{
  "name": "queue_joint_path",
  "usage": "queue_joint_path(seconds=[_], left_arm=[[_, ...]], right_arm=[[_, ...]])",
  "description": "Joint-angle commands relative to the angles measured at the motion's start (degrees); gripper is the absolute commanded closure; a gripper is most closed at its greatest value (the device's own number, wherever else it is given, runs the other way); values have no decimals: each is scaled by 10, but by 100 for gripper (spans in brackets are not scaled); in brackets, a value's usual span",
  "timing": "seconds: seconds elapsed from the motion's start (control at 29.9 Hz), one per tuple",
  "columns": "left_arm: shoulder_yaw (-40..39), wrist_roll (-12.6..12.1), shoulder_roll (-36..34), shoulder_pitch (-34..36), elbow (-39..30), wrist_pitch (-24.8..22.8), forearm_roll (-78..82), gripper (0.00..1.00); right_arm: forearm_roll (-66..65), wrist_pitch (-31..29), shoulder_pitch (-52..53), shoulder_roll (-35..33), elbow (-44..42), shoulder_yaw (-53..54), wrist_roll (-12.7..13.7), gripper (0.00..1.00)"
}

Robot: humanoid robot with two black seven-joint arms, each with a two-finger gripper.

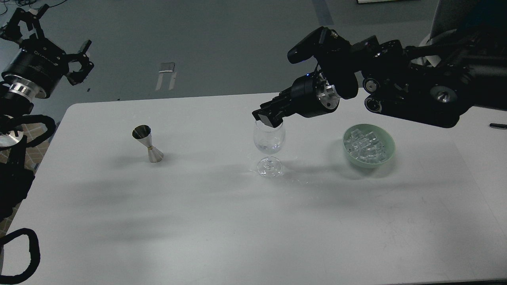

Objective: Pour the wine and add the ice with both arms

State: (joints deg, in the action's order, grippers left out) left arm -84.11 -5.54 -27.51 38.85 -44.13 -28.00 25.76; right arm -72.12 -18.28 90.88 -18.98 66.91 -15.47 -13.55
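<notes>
A white rectangular table [222, 221] filled most of the view, with grey floor beyond it. Near the table's middle stood a clear stemmed wine glass [269, 148], upright, with a small pool of near-colourless wine [268, 148] low in its bowl. The right arm [412, 91], bulky and black with silver joint rings, reached in from the right, and its black right gripper [268, 116] hung directly over the glass rim, seemingly touching it. The fingers looked close together, but whether they pinched anything could not be told. To the right of the glass, well apart, sat a pale green round bowl [386, 155] holding a heap of clear ice cubes [365, 145]. To the left of the glass stood a silver hourglass-shaped metal jigger [147, 143], upright and alone. The left arm [27, 79] was raised off the table's left edge, its black left gripper [81, 63] spread and holding nothing.
</notes>
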Motion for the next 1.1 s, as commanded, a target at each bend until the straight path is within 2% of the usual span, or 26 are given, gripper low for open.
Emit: queue_joint_path(seconds=[0.0,0.1,0.37,0.43,0.47,0.57,0.6,0.77,0.87,0.9,0.97,1.07], left_arm=[[0,0,-1,1,0,0,0,2],[0,0,-1,2,0,0,1,2],[0,0,-2,2,0,0,1,2],[0,0,-3,2,0,0,1,2],[0,0,-4,2,0,0,1,2],[4,0,-6,4,0,0,1,2],[5,0,-6,4,1,0,1,2],[20,0,-6,4,3,0,2,2],[51,4,-4,16,10,0,11,2],[66,11,-2,21,12,0,12,2],[82,22,-2,24,19,0,13,2],[118,55,0,36,48,0,12,2]], right_arm=[[22,0,3,-4,3,0,2,54],[22,0,3,-6,4,0,3,49],[26,0,11,-18,5,2,3,45],[31,6,13,-24,-7,12,5,32],[38,7,16,-26,-15,18,5,30],[108,8,16,-37,-57,57,16,9],[156,9,12,-39,-86,78,18,4],[312,13,-25,-34,-193,162,11,3],[403,11,-117,-17,-256,306,-6,2],[420,11,-160,-3,-266,370,-10,2],[428,10,-196,6,-276,431,-11,1],[435,6,-251,42,-316,528,-17,1]])
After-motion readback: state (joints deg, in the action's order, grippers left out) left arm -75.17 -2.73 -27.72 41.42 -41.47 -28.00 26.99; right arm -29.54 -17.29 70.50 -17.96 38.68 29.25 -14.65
